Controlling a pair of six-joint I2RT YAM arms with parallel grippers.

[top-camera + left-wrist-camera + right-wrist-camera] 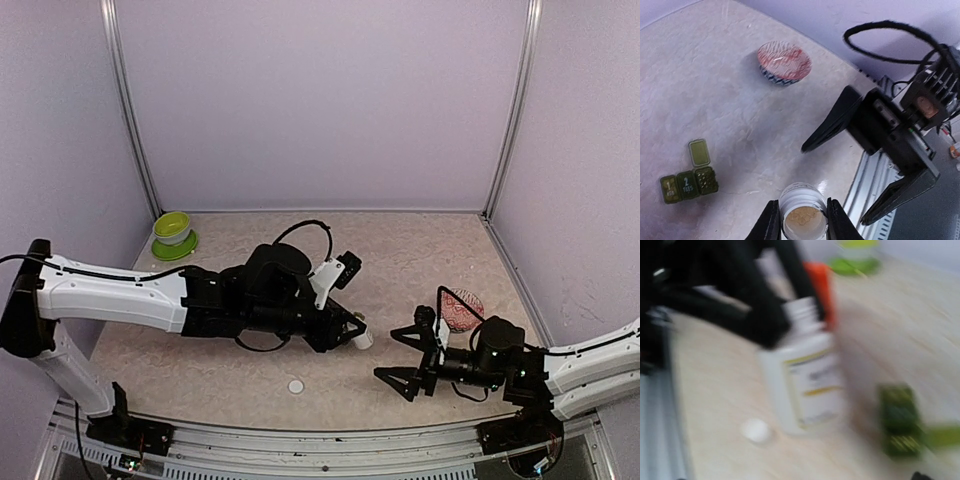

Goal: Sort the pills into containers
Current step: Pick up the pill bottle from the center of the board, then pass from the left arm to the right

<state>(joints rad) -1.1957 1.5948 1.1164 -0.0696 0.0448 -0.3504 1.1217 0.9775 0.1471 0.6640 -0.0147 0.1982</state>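
Left gripper (802,225): black fingers (769,225) drawn in narrow against both sides of a white plastic bottle (801,202), round, uncapped, mouth turned toward the wrist camera. Inside, small pale tan pills (801,216), lumpy and matte. On the bottle's side, in the blurred right wrist view, a printed label with a yellow band. Impossible to tell whether the base touches the table (420,250), a beige surface with faint marbled veining.

Right gripper (392,354): two long, black, tapered fingers spread wide, nothing between them, tips pointing left toward the bottle and a little apart from it.

Containers (689,184): three small dark green square boxes joined in a row, lying on the table near the bottle, on its far side; hidden under the left arm in the top view. Two with lids shut, bearing pale printed marks; the third with its flat lid (699,152) standing open and a speckled inside, too small to make out.

Farther right, well apart from the boxes, a pleated cup (784,61), round, fluted wall, red-and-white pattern. Toward the near edge, a small round white cap (295,385), flat on the surface. In the far left corner, a glossy lime-green bowl (172,228) on a matching green base.
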